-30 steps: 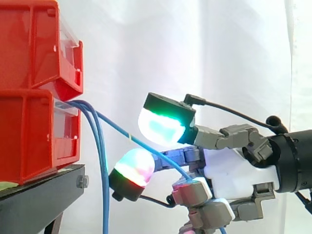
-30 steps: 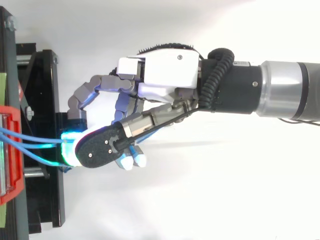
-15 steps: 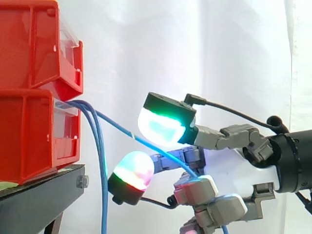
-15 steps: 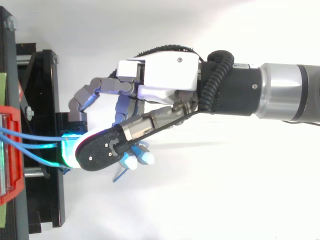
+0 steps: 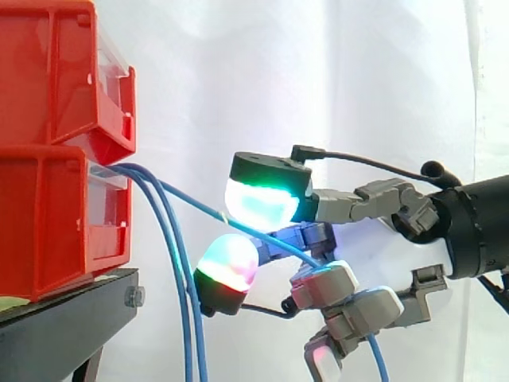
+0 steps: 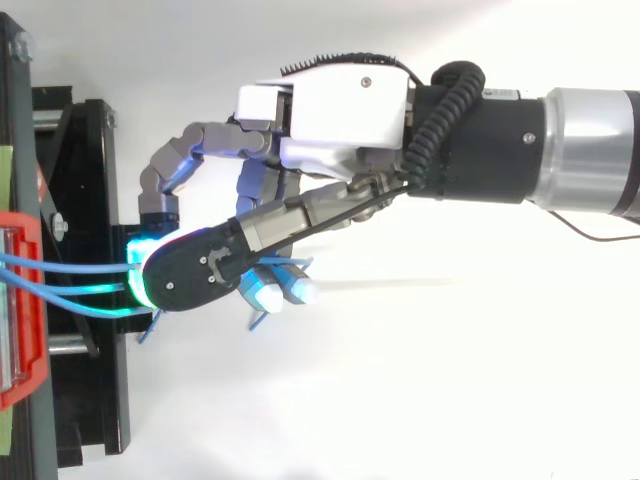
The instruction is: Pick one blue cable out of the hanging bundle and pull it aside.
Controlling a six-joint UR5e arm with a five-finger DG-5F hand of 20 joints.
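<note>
Snugly, blue cable [image 5: 191, 200] in hand [image 6: 340, 110]

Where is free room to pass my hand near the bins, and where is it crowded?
Free: above the hand, right of the upper red bin. Also the white area bordered by the black stand and the arm, seen from above. Crowded: between the lower red bin and the hand, where hanging blue cables drop and the held blue cable crosses.

**Hand tilted up, cable drawn along.**
The hand [image 6: 340, 110] has lifted at the wrist. Its curled fingers [image 5: 358, 306] sit higher, the blue cable [image 5: 191, 208] now trails out below them, and the hanging bundle [image 5: 189, 318] has swung nearer the red-glowing fingertip [image 5: 229, 267].
</note>
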